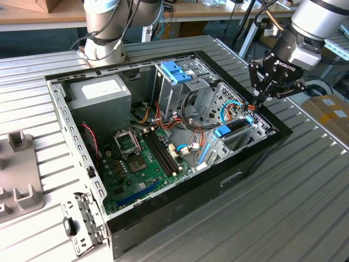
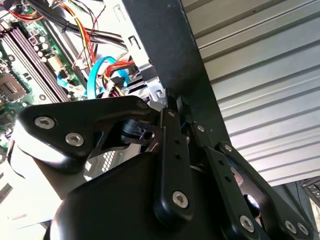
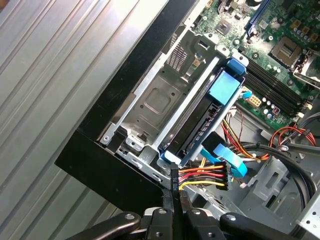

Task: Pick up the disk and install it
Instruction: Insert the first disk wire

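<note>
The disk (image 1: 235, 125) sits slotted on edge in the metal drive bay at the exterior view's right end of the open computer case, its blue carrier tab (image 1: 222, 131) facing the motherboard. In the first wrist view the disk (image 3: 200, 127) stands between the bay's rails, its dark side showing. My gripper (image 1: 260, 100) hangs just above the bay's outer corner, by the case wall. Its fingers (image 3: 173, 187) are closed on the black connector at the end of a red, yellow and orange wire bundle (image 3: 202, 177). The second wrist view shows the gripper (image 2: 175, 107) from behind.
A grey power-supply box (image 1: 101, 95) and a metal cage with a blue bracket (image 1: 175, 71) fill the back of the case. The green motherboard (image 1: 144, 158) lies in the middle. A second arm's base (image 1: 103, 38) stands behind. A grey fixture (image 1: 19, 180) sits at the exterior view's left.
</note>
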Controlling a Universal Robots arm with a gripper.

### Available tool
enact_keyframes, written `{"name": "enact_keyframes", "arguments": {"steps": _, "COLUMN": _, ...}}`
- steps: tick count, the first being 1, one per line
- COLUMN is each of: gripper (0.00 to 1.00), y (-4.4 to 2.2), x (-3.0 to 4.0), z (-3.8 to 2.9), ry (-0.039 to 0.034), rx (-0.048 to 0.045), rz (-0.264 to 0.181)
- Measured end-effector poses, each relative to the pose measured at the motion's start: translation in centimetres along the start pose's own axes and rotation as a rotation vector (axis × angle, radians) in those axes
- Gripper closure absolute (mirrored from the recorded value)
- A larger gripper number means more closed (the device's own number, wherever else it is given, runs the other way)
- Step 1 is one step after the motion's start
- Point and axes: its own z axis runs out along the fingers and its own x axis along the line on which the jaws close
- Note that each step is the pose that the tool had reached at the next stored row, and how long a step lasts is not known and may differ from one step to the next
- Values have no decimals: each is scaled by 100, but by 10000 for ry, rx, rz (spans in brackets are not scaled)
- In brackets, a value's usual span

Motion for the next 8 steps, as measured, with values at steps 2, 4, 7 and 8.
{"name": "enact_keyframes", "arguments": {"steps": 2, "gripper": 84, "y": 1, "x": -1, "z": 0, "ry": -6, "rx": 8, "rz": 213}}
{"name": "enact_keyframes", "arguments": {"steps": 4, "gripper": 84, "y": 1, "x": -1, "z": -1, "ry": -9, "rx": 15, "rz": 415}}
{"name": "enact_keyframes", "arguments": {"steps": 7, "gripper": 84, "y": 1, "x": 0, "z": 0, "ry": -20, "rx": 30, "rz": 787}}
{"name": "enact_keyframes", "arguments": {"steps": 8, "gripper": 84, "y": 1, "x": 0, "z": 0, "ry": -22, "rx": 33, "rz": 863}}
